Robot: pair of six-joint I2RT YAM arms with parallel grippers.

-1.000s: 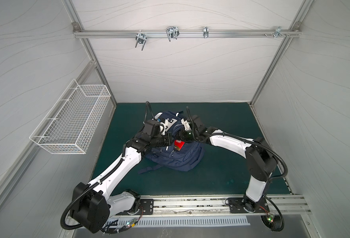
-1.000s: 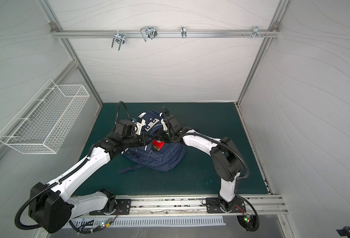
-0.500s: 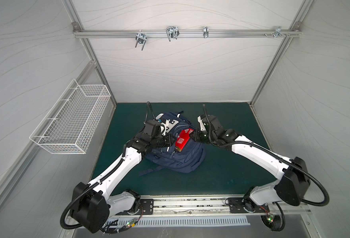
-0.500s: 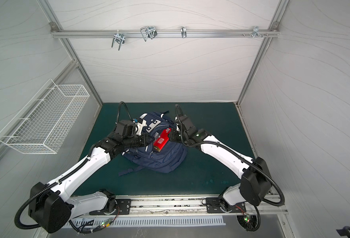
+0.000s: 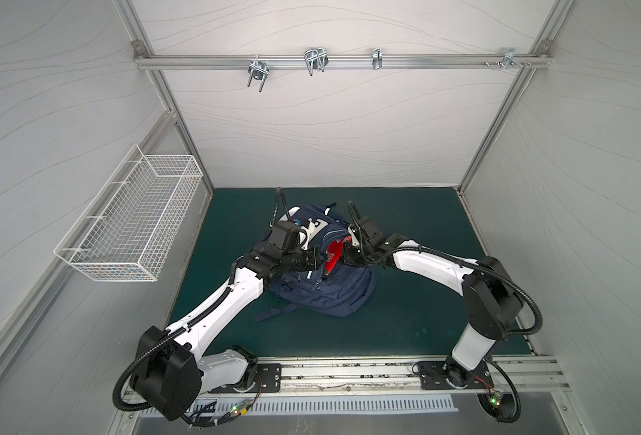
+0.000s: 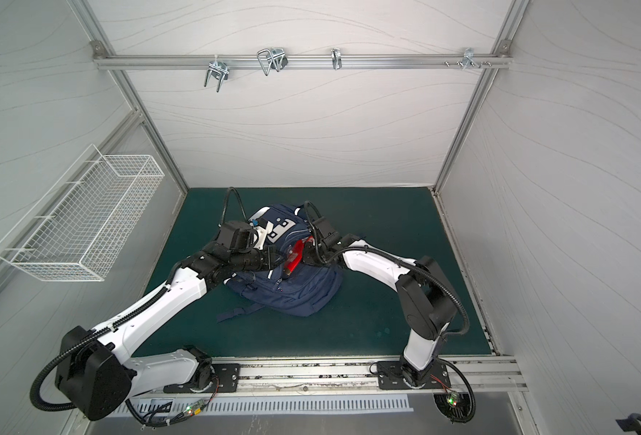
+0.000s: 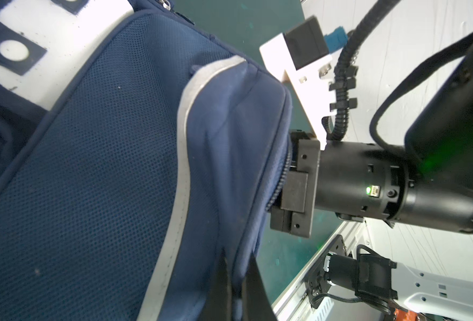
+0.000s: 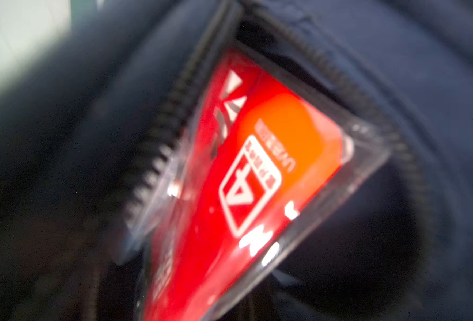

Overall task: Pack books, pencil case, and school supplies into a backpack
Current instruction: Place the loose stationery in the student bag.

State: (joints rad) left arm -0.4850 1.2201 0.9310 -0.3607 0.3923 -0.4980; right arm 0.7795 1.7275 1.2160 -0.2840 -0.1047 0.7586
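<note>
Backpack (image 5: 334, 297) zipper teeth frame a glossy, clear-sleeved red book (image 8: 229, 194).

We see pale grey panelled walls (image 5: 330, 124) on three sides and a dark green table (image 5: 405, 226) below. A white wire basket (image 5: 130, 222) hangs on the left wall, and an aluminium rail (image 5: 424, 60) with metal hooks (image 5: 314, 62) crosses the far wall.

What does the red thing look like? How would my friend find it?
Find the dark green mat, then the big navy backpack lying on it. Poking out of the backpack's open zipper is a slim red book with white print. It is the only bright red thing there.
</note>
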